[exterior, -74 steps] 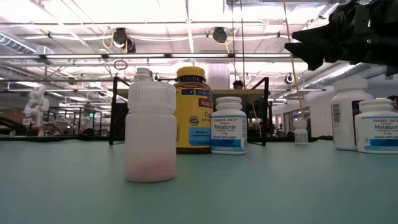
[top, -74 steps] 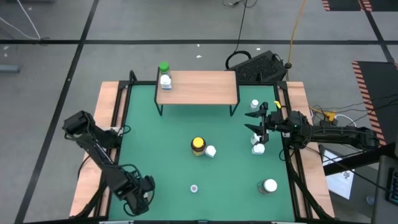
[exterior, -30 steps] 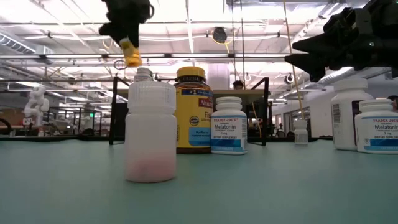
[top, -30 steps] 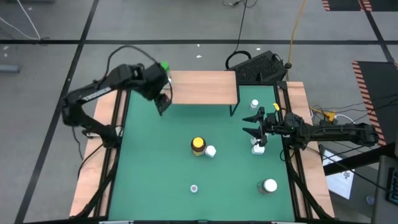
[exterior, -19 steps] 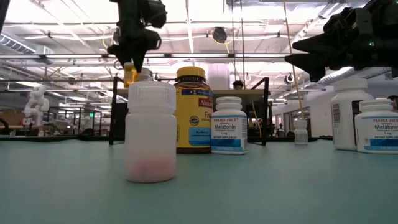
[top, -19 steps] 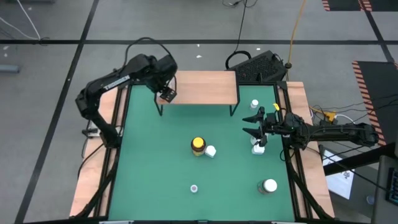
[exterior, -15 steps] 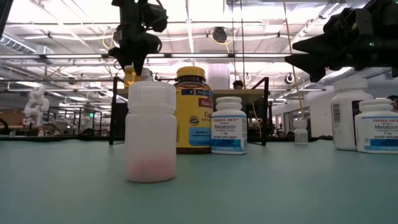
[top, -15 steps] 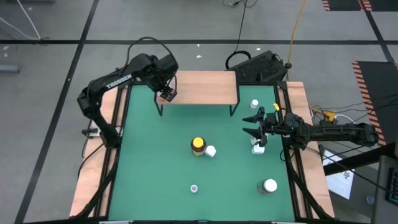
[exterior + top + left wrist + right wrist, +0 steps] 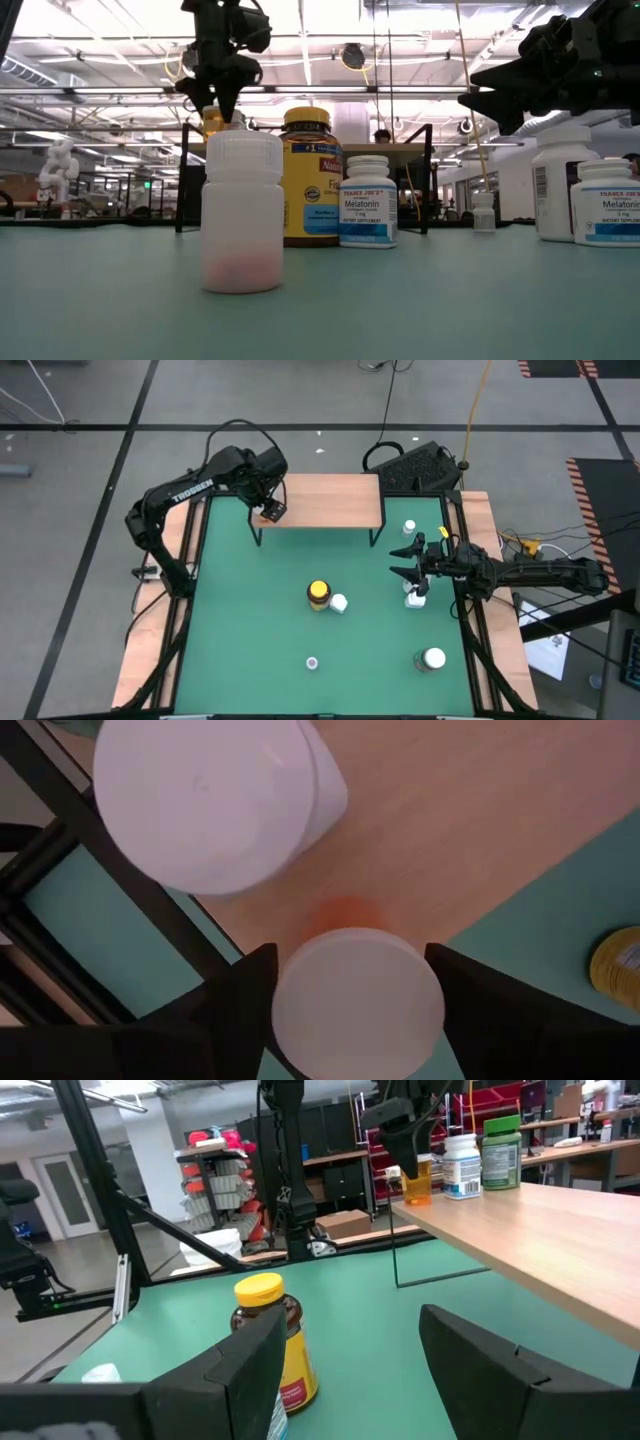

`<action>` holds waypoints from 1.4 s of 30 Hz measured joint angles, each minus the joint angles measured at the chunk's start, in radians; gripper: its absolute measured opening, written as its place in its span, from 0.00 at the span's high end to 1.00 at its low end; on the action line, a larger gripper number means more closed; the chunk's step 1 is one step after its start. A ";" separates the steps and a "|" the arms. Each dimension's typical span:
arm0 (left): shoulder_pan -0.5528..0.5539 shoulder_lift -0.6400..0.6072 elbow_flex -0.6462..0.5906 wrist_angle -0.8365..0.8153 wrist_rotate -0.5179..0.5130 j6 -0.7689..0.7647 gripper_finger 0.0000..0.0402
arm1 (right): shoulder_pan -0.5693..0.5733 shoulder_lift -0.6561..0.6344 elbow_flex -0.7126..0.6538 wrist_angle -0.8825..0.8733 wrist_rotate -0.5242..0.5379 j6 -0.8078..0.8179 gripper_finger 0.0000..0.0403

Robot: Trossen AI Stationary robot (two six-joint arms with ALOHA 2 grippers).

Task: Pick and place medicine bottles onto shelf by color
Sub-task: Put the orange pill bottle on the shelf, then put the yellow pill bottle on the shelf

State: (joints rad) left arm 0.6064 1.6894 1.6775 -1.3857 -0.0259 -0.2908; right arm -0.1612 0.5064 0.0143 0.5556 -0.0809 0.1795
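Note:
My left gripper (image 9: 270,510) is over the near-left corner of the light-wood shelf (image 9: 335,495), shut on an orange bottle with a white cap (image 9: 417,1182). A white bottle (image 9: 462,1164) and a green-capped bottle (image 9: 502,1150) stand on the shelf just behind it. My right gripper (image 9: 404,560) is open and empty at the right of the mat, above a white bottle (image 9: 414,598) that stands on its base. An amber bottle with a yellow cap (image 9: 318,594) and a white bottle (image 9: 339,603) stand mid-mat. My left gripper pinches the orange bottle's white cap (image 9: 357,1000) between its two fingers, one on each side. The fingers come from above, pointing down. The bottle stands upright below them, its base at the shelf's top (image 9: 417,1202) by the near-left corner.
A small translucent bottle (image 9: 312,662) stands near the mat's front edge, a greyish bottle with a white lid (image 9: 432,658) at the front right, and a small white bottle (image 9: 409,527) right of the shelf. A black frame (image 9: 185,560) borders the mat.
My left gripper has carried the orange bottle toward the table's far edge and up, from above the near-left of the mat to the shelf's near-left corner. The bottle has stayed upright in the hold.

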 joint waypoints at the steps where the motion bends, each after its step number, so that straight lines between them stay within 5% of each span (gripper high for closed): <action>1: 0.000 0.000 0.000 0.000 0.000 0.000 0.35 | 0.000 0.000 0.000 0.000 0.000 0.000 0.44; 15: -0.014 -0.135 0.000 0.002 -0.002 0.020 0.33 | 0.032 0.000 0.000 0.012 -0.052 -0.034 0.44; 23: -0.292 -0.301 -0.021 0.100 -0.179 -0.045 0.33 | 0.149 0.056 0.004 0.071 -0.019 -0.111 0.44; 33: -0.693 -0.374 -0.396 0.748 -0.265 -0.084 0.33 | 0.302 0.301 0.085 0.201 0.188 -0.111 0.44; 42: -0.762 -0.294 -0.734 1.413 -0.261 -0.053 0.33 | 0.314 0.416 0.086 0.326 0.216 -0.083 0.44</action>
State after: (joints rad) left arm -0.1560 1.3952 0.9440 0.0277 -0.2872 -0.3442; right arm 0.1528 0.9220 0.1001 0.8813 0.1355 0.0963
